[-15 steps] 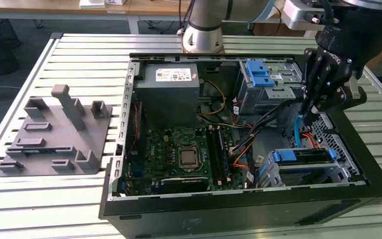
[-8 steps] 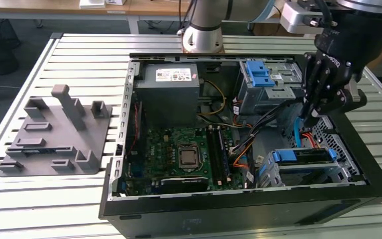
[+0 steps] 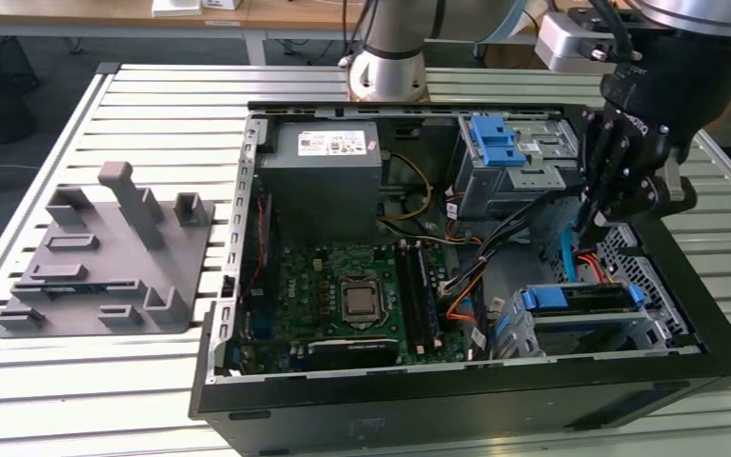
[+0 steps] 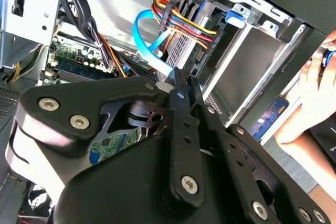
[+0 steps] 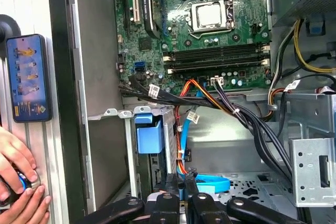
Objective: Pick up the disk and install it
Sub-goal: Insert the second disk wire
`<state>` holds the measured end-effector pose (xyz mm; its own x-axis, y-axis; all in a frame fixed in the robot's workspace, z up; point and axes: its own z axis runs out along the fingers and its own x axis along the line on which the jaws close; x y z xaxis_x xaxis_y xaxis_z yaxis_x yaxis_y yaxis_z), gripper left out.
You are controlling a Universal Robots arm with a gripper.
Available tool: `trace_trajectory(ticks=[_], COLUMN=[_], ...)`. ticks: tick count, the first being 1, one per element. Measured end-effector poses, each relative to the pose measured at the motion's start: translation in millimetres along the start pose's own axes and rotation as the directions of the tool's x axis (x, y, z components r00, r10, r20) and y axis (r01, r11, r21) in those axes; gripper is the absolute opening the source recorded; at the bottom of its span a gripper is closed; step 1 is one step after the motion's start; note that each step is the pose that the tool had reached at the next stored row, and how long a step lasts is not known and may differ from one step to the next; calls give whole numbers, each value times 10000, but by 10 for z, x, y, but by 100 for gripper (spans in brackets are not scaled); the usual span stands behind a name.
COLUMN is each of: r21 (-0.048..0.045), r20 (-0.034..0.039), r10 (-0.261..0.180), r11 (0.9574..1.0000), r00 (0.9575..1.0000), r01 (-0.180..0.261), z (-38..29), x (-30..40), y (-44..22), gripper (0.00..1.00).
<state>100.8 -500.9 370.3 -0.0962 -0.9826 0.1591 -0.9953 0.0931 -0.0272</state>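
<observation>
The disk (image 3: 582,297), framed by its blue carrier, sits in the lower drive cage at the front right corner of the open computer case. The carrier's blue end (image 5: 148,136) shows in the first wrist view. My gripper (image 3: 601,221) hangs above the case's right side, just behind and above that cage. It is shut, with nothing visibly held (image 4: 176,85) (image 5: 182,196). A light blue data cable (image 4: 149,38) and a bundle of coloured power wires (image 4: 184,19) run to the cage close to the fingertips.
The motherboard (image 3: 353,295), the grey power-supply box (image 3: 327,157) and an upper cage with a blue latch (image 3: 499,143) fill the case. A grey fixture (image 3: 99,257) lies on the table at the exterior view's left. A person's hand (image 5: 18,182) rests outside the case wall.
</observation>
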Motion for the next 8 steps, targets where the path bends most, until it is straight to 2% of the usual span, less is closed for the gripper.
trace_trajectory(ticks=[2, 3, 8], r21=[-7, -15, -75], r20=[56, 131, 737], r10=[12, 15, 26], r11=[10000, 10000, 10000], r00=[10000, 9999, 9973], r01=[-12, -15, -20], z=[5, 7, 30], x=[4, 8, 55], y=[-14, -16, -22], gripper=[16, 16, 16])
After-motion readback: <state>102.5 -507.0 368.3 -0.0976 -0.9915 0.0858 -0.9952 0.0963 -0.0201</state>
